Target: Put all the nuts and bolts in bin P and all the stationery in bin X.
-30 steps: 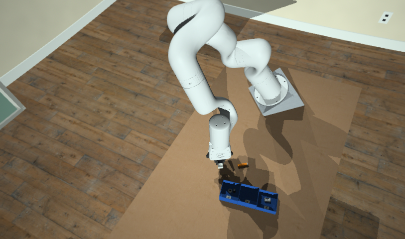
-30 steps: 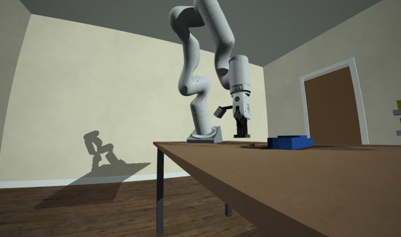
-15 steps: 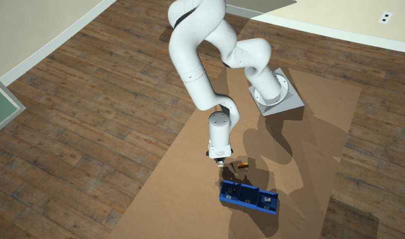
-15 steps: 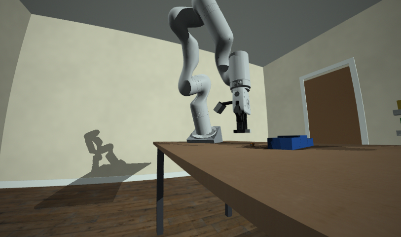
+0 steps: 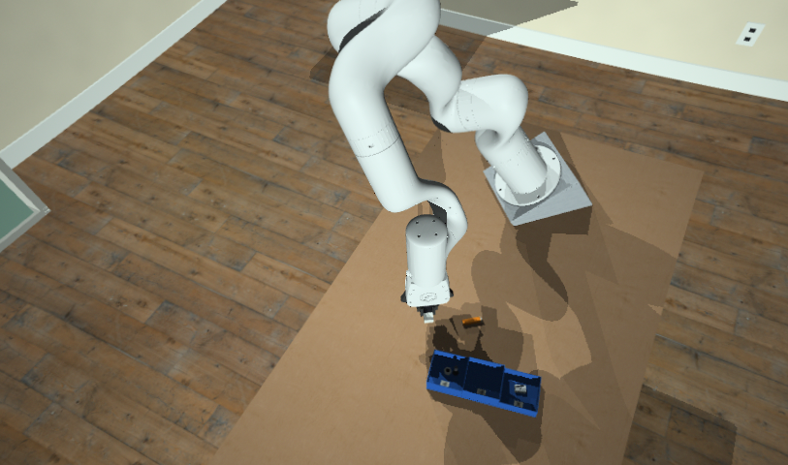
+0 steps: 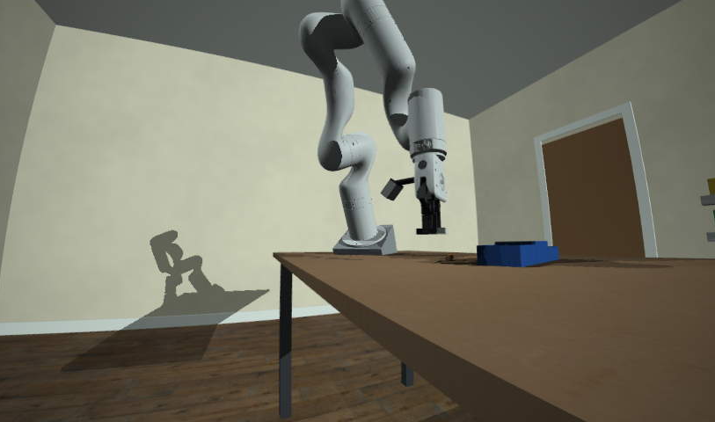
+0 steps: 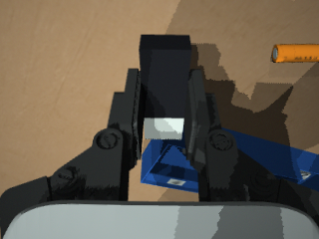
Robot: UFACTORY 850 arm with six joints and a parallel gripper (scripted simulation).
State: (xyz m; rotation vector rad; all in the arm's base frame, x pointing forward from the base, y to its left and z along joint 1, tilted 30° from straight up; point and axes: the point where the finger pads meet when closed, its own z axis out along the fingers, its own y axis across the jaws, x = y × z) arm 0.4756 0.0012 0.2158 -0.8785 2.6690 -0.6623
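My gripper (image 5: 426, 315) hangs above the table, just behind the left end of a blue three-compartment bin (image 5: 483, 382). It is shut on a dark block with a pale end face (image 7: 165, 76), which fills the gap between the fingers in the wrist view. In the exterior view the gripper (image 6: 430, 229) holds the block clear of the table top. The bin's left compartment holds a small dark piece (image 5: 450, 370), and the right one holds a pale grey piece (image 5: 520, 388). The bin's labels are too small to read.
A small orange cylinder (image 5: 471, 321) lies on the table behind the bin, right of the gripper; it also shows in the wrist view (image 7: 295, 52). The arm's base (image 5: 536, 178) stands at the table's far side.
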